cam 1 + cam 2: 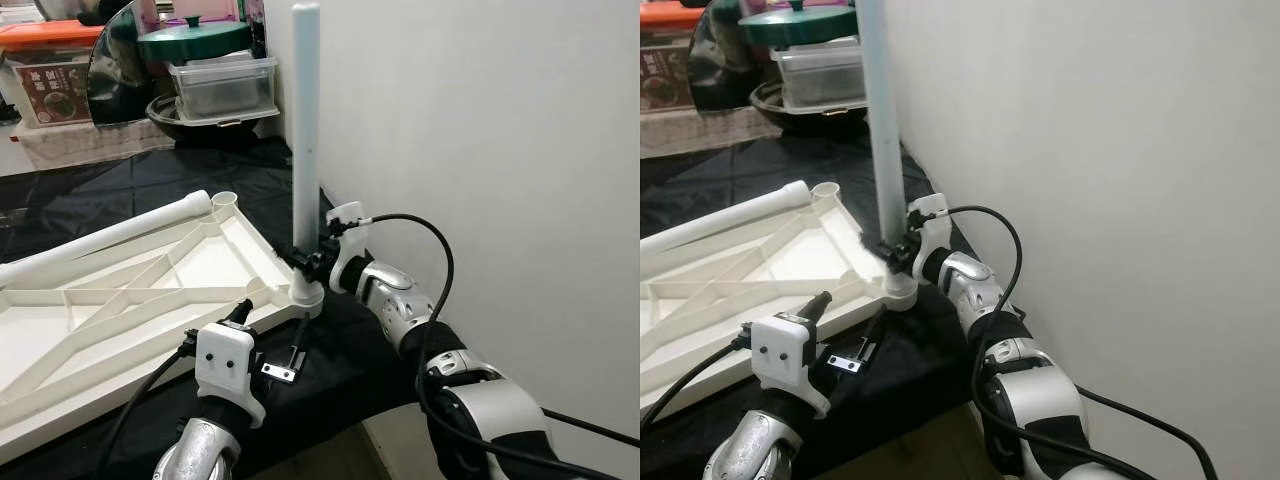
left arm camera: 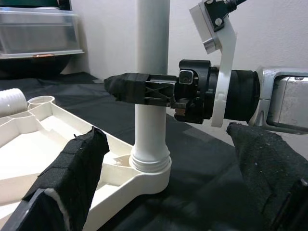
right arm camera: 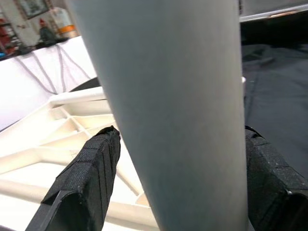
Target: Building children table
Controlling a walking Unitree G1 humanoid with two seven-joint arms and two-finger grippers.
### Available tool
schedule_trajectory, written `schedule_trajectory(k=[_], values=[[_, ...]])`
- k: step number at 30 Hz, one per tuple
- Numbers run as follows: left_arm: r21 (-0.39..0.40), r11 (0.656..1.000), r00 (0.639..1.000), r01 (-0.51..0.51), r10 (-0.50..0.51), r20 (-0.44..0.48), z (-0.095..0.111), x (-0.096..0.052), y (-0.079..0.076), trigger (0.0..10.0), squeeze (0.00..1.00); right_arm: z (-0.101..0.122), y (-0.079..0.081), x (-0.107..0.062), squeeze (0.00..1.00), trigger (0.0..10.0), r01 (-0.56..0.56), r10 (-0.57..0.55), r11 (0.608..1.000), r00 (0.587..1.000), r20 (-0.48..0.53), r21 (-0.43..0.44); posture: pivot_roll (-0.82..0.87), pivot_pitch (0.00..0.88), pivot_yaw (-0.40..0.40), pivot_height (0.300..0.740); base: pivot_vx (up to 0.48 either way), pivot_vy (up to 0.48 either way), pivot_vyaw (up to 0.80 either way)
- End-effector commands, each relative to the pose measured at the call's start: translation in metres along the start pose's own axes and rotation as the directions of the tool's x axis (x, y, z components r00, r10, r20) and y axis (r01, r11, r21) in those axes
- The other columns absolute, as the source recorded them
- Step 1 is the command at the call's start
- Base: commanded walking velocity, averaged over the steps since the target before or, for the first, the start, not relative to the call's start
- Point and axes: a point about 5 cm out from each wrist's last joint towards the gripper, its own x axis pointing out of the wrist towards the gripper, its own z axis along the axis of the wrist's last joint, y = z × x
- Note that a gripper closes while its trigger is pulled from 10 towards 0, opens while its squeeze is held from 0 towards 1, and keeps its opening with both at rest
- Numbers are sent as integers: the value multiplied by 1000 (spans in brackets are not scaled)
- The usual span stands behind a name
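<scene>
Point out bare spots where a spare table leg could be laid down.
Bare black cloth lies between the tabletop's far corner and the stacked containers. Crowded at the near corner: the right end effector holds the upright leg, with the left end effector close by.

My right gripper (image 1: 308, 262) clasps the upright leg (image 1: 305, 140) socketed in the tabletop's (image 1: 120, 310) near-right corner; my left gripper (image 1: 243, 318) hovers just before it.

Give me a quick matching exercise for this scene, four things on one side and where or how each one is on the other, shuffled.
1. upright leg
2. second leg
3. left gripper
4. green lid

a. lying across the tabletop frame
b. open, short of the corner socket
c. clasped by the right gripper
d. atop stacked clear containers

Pairs: 1-c, 2-a, 3-b, 4-d
</scene>
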Motion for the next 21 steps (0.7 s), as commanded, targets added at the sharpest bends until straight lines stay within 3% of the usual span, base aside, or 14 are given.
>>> schedule_trajectory(k=[1, 5, 6, 7, 9, 10, 11, 20, 21], values=[[3, 1000, 1000, 0, 0, -19, -3, 0, 1, 10000, 0, -2, 10, 7, 0, 10000, -54, 54, 998, 998, -18, 14, -3, 0, -11, 740, 0, 0, 0], [3, 1000, 1000, 0, 0, -19, -3, 0, 1, 10000, 0, -2, 10, 7, 0, 10000, -54, 54, 998, 998, -18, 14, -3, 0, -11, 740, 0, 0, 0], [3, 1000, 1000, 0, 0, -19, -3, 0, 1, 10000, 0, -2, 10, 3, 0, 10000, -165, 165, 986, 985, -52, 3, 15, 0, -16, 740, 0, 0, 0], [5, 1000, 1000, -4, 4, -18, -2, -1, 2, 10000, 0, 3, 19, 0, 0, 10000, -372, 367, 928, 925, -104, -33, 25, 0, -26, 740, 0, 0, 0], [5, 1000, 1000, -6, 6, -19, -2, -2, 2, 10000, 0, 8, 30, -2, 0, 10000, -566, 550, 822, 817, -171, -59, 24, 0, -26, 740, 0, 0, 0], [5, 1000, 1000, -6, 6, -19, -2, -2, 2, 10000, 0, 8, 30, -2, 0, 10000, -566, 550, 822, 817, -171, -59, 24, 0, -26, 740, 0, 0, 0], [5, 1000, 1000, -4, 5, -20, -3, -2, 2, 10000, 0, 9, 33, -1, 0, 10000, -599, 580, 798, 793, -184, -65, 24, 0, -26, 740, 0, 0, 0], [3, 1000, 1000, -5, 5, -24, -3, -3, 1, 10000, 0, 8, 39, 2, 0, 10000, -647, 623, 759, 753, -212, -71, 31, 0, -32, 740, 0, 0, 0], [3, 1000, 1000, -6, 6, -24, -3, -3, 1, 10000, 0, 5, 41, 3, 0, 0, -654, 625, 753, 746, -228, -75, 30, 0, -34, 740, 0, 0, 0]])
